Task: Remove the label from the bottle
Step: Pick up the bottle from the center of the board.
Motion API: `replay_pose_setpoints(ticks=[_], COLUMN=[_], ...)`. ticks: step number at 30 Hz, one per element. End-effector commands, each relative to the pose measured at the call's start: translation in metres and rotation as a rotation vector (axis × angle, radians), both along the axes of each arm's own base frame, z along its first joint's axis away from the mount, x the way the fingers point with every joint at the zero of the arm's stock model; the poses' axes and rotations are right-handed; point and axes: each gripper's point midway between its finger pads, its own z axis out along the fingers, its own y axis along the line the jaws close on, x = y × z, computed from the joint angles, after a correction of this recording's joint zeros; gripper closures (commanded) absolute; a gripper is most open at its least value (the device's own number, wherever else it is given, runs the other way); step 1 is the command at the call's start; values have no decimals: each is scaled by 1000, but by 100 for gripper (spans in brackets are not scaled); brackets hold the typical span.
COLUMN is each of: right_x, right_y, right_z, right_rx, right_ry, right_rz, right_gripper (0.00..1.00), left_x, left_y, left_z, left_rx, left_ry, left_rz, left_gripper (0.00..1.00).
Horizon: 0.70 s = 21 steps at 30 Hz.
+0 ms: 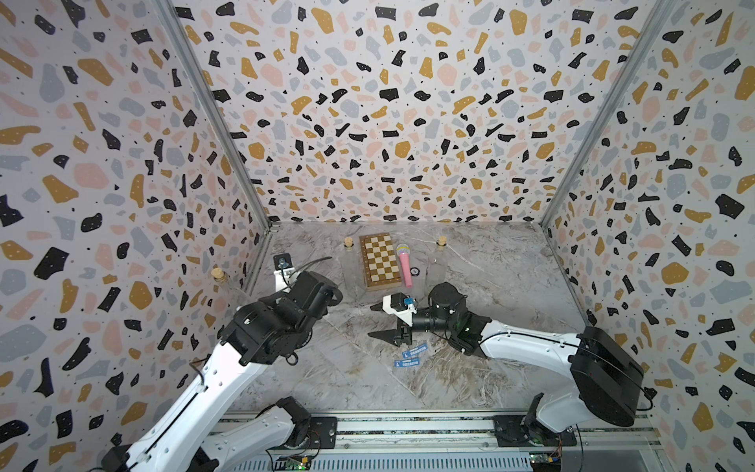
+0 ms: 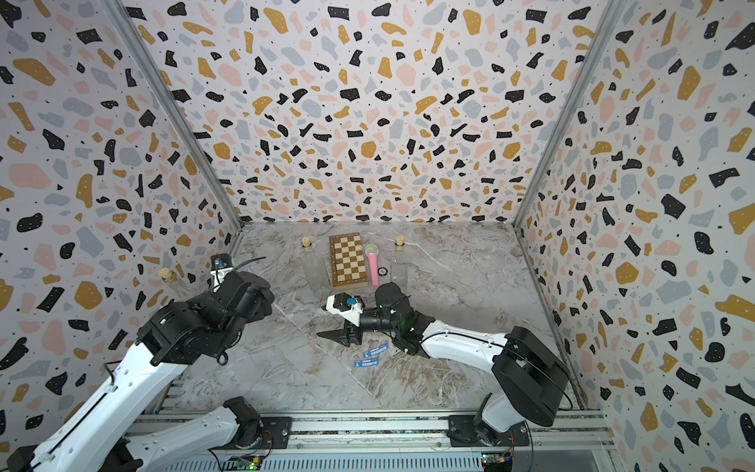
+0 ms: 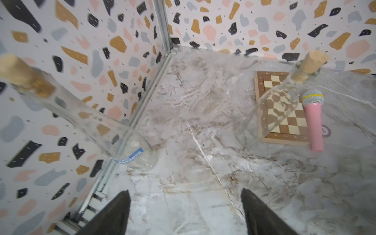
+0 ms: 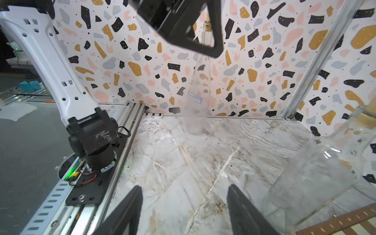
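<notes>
Item: corked glass bottle point(image 3: 91, 122) with blue label point(image 3: 131, 156) on. It stands upright on the counter point(image 3: 203, 101) by the left wall, long axis vertical. Left tool point(image 3: 185, 190), jaws wide and empty, faces it from near. Right tool point(image 1: 371, 321), also spread and empty, is well apart at mid-counter.

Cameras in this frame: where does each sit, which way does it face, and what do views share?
Top views: high behind the arm bases, looking down and forward over the marble table; left arm and right arm show in both.
Left wrist: on the left arm, looking past the open left gripper at the labelled bottle and the chessboard.
Right wrist: on the right arm, looking past the open right gripper across the table at the left arm and side wall.
Shared: both wrist views show the labelled bottle.
</notes>
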Motion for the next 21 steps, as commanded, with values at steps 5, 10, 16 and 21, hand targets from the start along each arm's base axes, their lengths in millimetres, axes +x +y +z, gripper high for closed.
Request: replay_pose_setpoints(ticks=[5, 10, 16, 21], right_x=[-4, -5, -12, -15], right_y=[21, 24, 18, 16], right_z=[5, 6, 3, 0], right_rx=[-20, -26, -32, -37], right_ry=[-7, -7, -3, 6], right_rz=[14, 19, 27, 33], right_gripper=[30, 30, 30, 30], left_x=[2, 9, 22, 29], left_y=[34, 52, 63, 84], left_z=[19, 26, 37, 42], left_rx=[159, 161, 139, 145], left_ry=[20, -3, -85, -98], left_rz=[66, 132, 119, 183], left_gripper=[4, 4, 5, 5])
